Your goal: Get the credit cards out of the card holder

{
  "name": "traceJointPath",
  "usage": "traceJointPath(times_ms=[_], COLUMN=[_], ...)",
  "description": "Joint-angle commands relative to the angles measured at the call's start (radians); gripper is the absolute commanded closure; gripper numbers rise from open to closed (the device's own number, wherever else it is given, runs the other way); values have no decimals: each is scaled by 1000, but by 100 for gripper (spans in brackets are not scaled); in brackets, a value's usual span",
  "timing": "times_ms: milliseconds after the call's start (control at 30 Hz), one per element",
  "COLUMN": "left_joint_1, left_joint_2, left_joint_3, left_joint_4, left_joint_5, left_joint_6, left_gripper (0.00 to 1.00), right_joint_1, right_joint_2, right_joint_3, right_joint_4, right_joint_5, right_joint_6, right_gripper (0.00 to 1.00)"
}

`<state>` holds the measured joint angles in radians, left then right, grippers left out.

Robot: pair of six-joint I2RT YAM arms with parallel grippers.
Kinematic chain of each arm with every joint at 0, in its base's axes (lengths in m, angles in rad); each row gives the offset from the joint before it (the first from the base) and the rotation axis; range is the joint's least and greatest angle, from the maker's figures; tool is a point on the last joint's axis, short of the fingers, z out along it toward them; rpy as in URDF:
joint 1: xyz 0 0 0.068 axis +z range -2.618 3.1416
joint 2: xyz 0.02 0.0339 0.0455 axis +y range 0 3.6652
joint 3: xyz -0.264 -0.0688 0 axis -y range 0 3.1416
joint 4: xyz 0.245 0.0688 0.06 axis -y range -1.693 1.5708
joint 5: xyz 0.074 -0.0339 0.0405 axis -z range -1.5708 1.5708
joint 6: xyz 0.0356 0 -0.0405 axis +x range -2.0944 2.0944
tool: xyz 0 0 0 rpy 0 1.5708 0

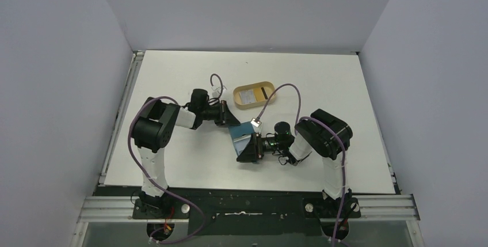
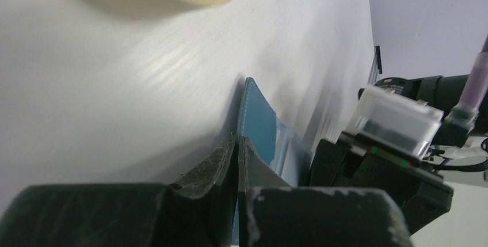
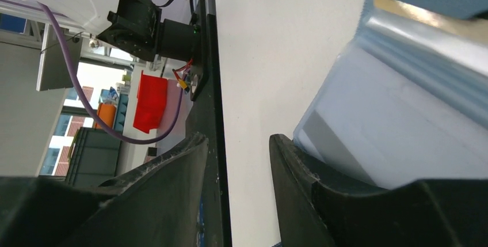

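We see card holder (image 1: 241,135) mid-table: teal, opened, one flap standing up off table, pale slots (image 3: 397,114) exposed. We see whitish credit card (image 1: 248,95) and gold-tan, dark-striped credit card (image 1: 264,92) flat, side by side, in tan oval tray (image 1: 238,106).

Left arm (image 1: 154,127) and right arm (image 1: 325,135) folded inward, elbows out, wrists nearly meeting. Left gripper (image 2: 237,140) jaws pressed together, pinching card holder (image 2: 259,123) edge. Right gripper (image 3: 239,139) jaws part-open, nothing between them, held low.
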<state>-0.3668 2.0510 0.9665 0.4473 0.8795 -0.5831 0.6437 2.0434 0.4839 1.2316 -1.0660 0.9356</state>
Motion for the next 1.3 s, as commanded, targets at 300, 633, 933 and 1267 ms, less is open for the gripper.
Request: traceJointPath(times_ms=[300,633,933,1267], left_joint_1=[82,-93,-221,-371], left_joint_2=[-202,-172,-314,-290], left_joint_3=[-475,-724,-760,-809], left_joint_4=[501,951,952,952], left_joint_5=[-254,-796,-1130,-1347], left_joint_6=[-211,-469,-510,-533], left_gripper=[100,100,100,100], right_joint_1=[-117,-28,-15,-9], right_joint_2=[-348,-563,-503,-302], right_joint_3=[101,232,157,94], right_joint_4=[-765,-1077,-922,-337], right_joint_5=[181,624,636,511], right_joint_6=[-260,-223,-87,174], right_gripper=[8,0,0,5])
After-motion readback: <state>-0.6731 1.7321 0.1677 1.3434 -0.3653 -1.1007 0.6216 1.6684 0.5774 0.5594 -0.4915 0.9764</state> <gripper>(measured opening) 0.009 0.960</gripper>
